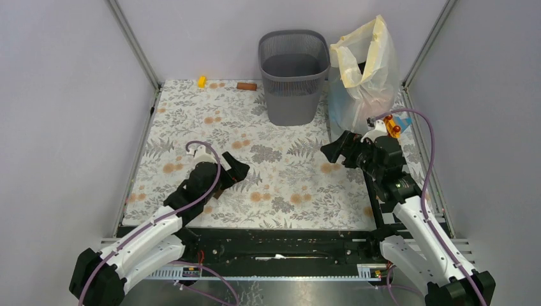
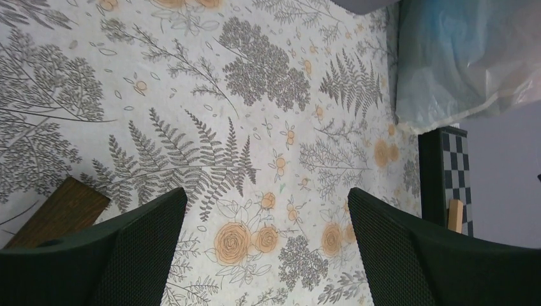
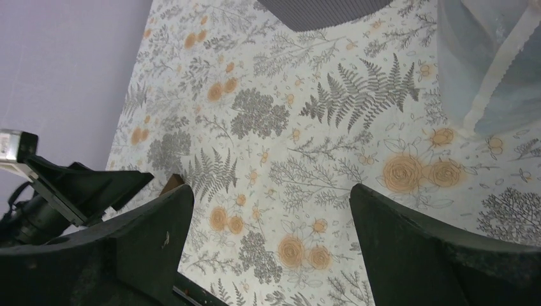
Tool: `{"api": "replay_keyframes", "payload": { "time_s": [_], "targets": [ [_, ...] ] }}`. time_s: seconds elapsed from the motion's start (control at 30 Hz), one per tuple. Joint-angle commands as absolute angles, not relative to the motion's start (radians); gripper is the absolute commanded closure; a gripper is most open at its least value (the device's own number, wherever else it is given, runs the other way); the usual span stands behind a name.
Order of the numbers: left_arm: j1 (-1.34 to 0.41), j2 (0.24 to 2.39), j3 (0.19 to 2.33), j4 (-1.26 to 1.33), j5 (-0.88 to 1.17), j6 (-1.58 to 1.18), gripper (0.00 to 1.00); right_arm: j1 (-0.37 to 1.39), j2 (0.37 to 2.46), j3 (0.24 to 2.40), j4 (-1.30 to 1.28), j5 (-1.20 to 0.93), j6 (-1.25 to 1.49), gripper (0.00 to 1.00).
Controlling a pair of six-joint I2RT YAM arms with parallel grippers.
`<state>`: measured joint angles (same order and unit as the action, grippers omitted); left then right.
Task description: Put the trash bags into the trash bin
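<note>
The dark grey mesh trash bin (image 1: 294,76) stands upright at the back middle of the floral mat; its base also shows in the right wrist view (image 3: 325,9). No pale pink trash bag shows in any view. My left gripper (image 1: 239,171) is open and empty, low over the mat at the front left; only the mat lies between its fingers (image 2: 266,194). My right gripper (image 1: 335,150) is open and empty, in front of the clear bag, and it faces left over the bare mat (image 3: 271,191).
A big clear bag with a cream-yellow band (image 1: 365,73) stands right of the bin, also seen in both wrist views (image 2: 466,57) (image 3: 491,70). A brown block (image 2: 57,213) lies by my left gripper. A small yellow piece (image 1: 202,81) and a brown piece (image 1: 246,86) lie at the back edge.
</note>
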<state>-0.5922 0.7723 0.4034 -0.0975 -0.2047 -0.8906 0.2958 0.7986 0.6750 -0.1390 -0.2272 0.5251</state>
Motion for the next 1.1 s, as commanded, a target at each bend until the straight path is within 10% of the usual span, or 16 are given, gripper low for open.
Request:
{"api": "replay_keyframes", "payload": {
  "time_s": [0.0,1.07],
  "targets": [
    [-0.591,0.755,0.367,0.032,-0.125,-0.909,0.01,0.302,0.816,0.681,-0.031,-0.199,0.569,0.0],
    [-0.591,0.753,0.115,0.414,0.064,-0.6,0.01,0.528,1.533,1.487,-0.279,0.692,1.02,0.0]
  ]
}}
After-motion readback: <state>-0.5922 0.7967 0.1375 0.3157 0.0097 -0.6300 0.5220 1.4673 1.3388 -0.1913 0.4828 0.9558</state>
